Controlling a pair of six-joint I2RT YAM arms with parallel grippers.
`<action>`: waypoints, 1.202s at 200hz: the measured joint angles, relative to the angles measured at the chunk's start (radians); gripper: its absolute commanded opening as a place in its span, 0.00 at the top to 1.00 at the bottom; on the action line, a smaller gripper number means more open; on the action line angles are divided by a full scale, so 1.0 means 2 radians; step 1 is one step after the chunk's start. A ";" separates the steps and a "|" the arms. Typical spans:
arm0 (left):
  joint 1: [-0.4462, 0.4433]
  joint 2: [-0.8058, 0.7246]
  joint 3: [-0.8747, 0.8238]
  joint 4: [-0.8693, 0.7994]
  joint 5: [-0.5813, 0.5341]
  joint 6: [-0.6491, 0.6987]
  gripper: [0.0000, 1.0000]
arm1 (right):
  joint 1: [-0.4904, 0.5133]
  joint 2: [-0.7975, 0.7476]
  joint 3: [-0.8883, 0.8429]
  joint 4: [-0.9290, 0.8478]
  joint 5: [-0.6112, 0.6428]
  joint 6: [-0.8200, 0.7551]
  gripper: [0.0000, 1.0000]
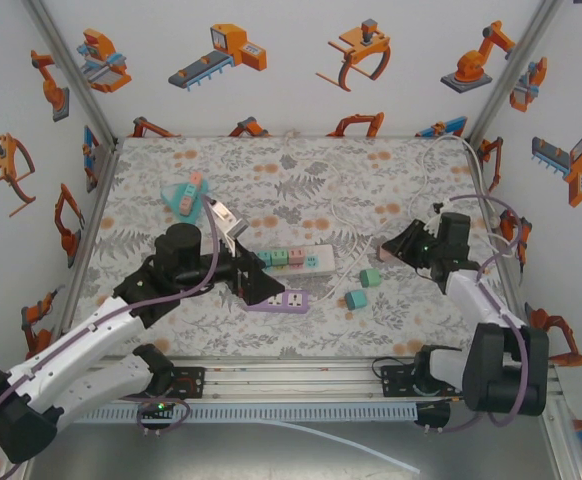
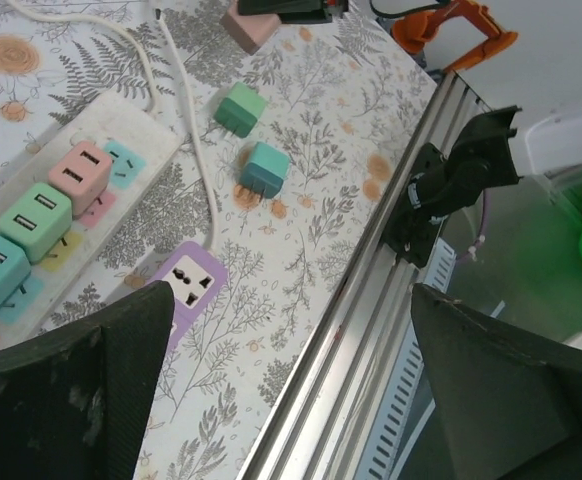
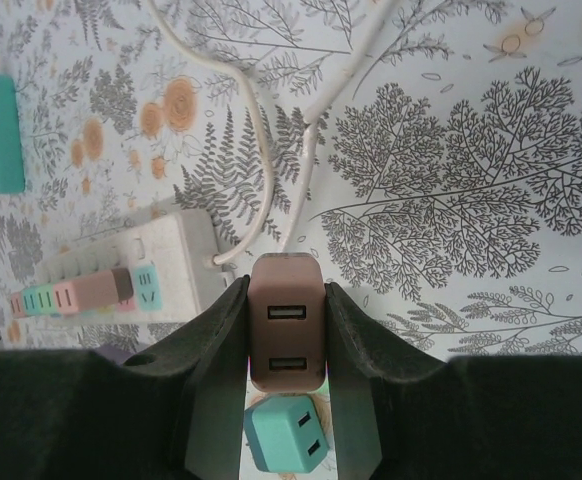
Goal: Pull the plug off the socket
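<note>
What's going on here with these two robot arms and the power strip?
Two arms are unplugging chargers from a white power strip. The right pincer is shut on a pink plug, held clear of the strip. The left pincer hangs open by a purple socket block. A green plug and a teal plug lie loose on the table, and other plugs sit in the strip.

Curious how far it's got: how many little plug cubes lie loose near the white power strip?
2: a mint-green square plug cube and a teal plug cube beside it, both past the cord end of the white plastic power strip. The left arm could hide more.
</note>
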 measured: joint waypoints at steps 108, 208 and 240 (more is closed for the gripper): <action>-0.003 0.000 -0.002 -0.009 -0.098 0.021 0.03 | 0.000 0.136 -0.004 0.091 -0.059 0.006 0.60; -0.003 -0.025 -0.016 -0.008 -0.160 0.021 0.03 | 0.000 0.117 -0.016 0.088 -0.031 -0.008 0.39; -0.003 -0.025 -0.012 -0.041 -0.249 0.010 0.03 | 0.000 0.069 -0.016 0.048 -0.001 -0.027 0.36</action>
